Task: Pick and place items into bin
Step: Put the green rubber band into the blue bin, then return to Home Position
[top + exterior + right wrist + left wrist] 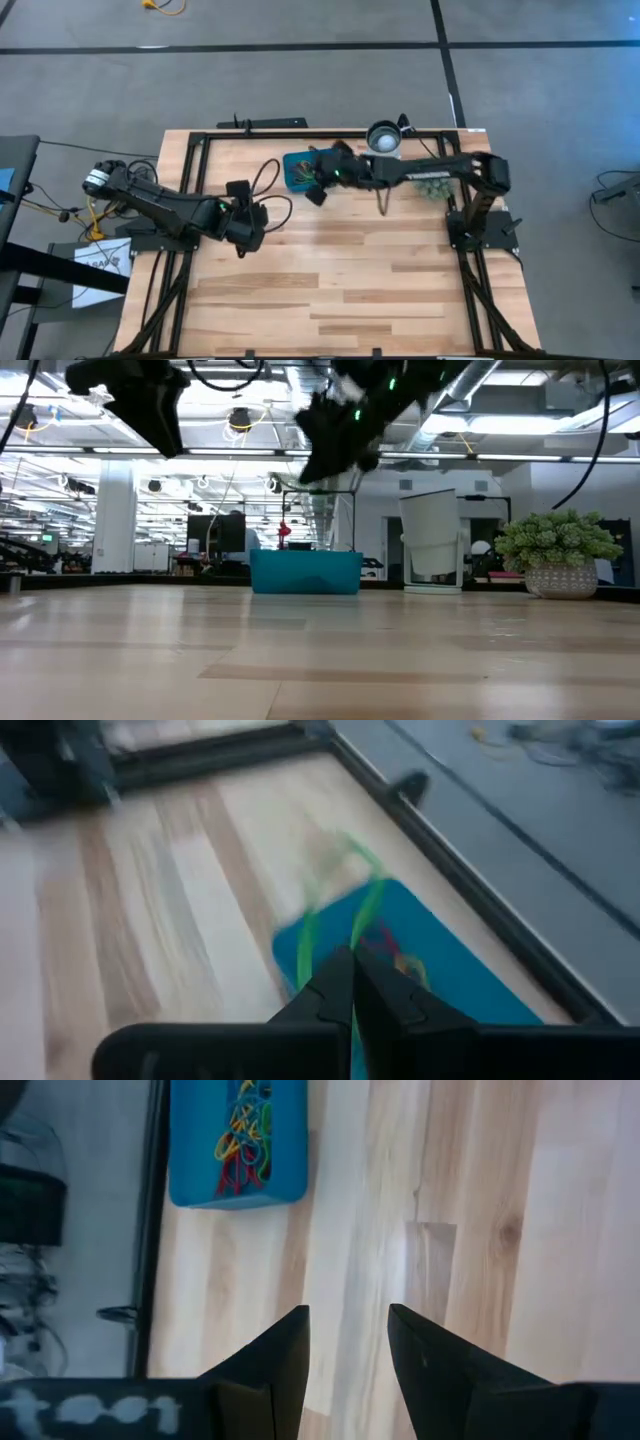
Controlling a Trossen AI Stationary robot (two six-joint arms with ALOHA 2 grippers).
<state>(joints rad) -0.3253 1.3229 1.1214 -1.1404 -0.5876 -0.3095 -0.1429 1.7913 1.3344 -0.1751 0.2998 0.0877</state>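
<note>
Near the table's [340, 270] far edge, the blue bin [237, 1142] holds tangled red, yellow and green bands. Above it, the right tool [352, 982] pinches a green band [335, 895]. Left tool [347, 1342] hangs apart.

The pale wooden table [340, 270] of joined planks has a smooth, lightly sheened finish with visible grain and knots, framed by matt black metal rails [200, 180]. The small teal-blue rectangular plastic bin [237, 1142] looks smooth and semi-matt, holding thin, coloured rubber-band loops [243, 1140]. The left gripper's dark fingers [275, 1365] look like matt plastic.
</note>
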